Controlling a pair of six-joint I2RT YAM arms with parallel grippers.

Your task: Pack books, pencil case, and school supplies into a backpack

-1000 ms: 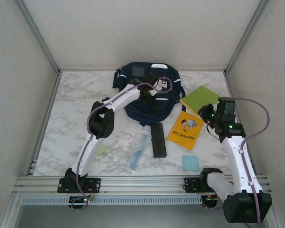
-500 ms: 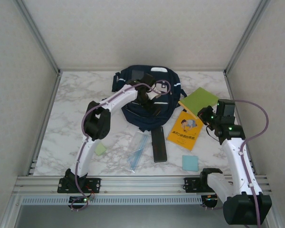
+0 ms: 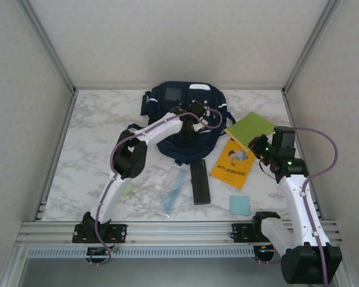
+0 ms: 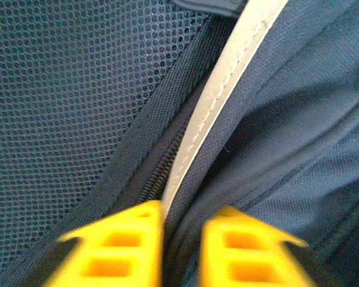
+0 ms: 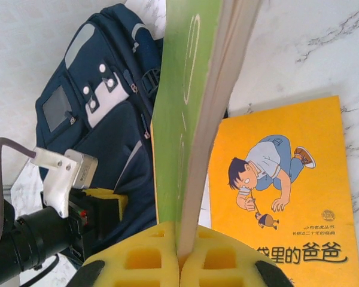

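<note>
Right wrist, green book [image 5: 180, 101] clamped in pincer [image 5: 179, 242]

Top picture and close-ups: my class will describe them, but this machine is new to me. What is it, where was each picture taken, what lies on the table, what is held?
These are two robot arms bolted at the near edge of the table, each ending in a two-finger gripper. The wide picture comes from a camera above and behind them; each close-up comes from a camera on one wrist, so the yellow shapes are its fingers. On the table lie a navy backpack, an orange book, a black pencil case, a clear ruler, a pale green pad and a light blue pad. The right gripper clamps a green book by its edge. The left gripper is shut on a pale strip of the backpack.
</note>
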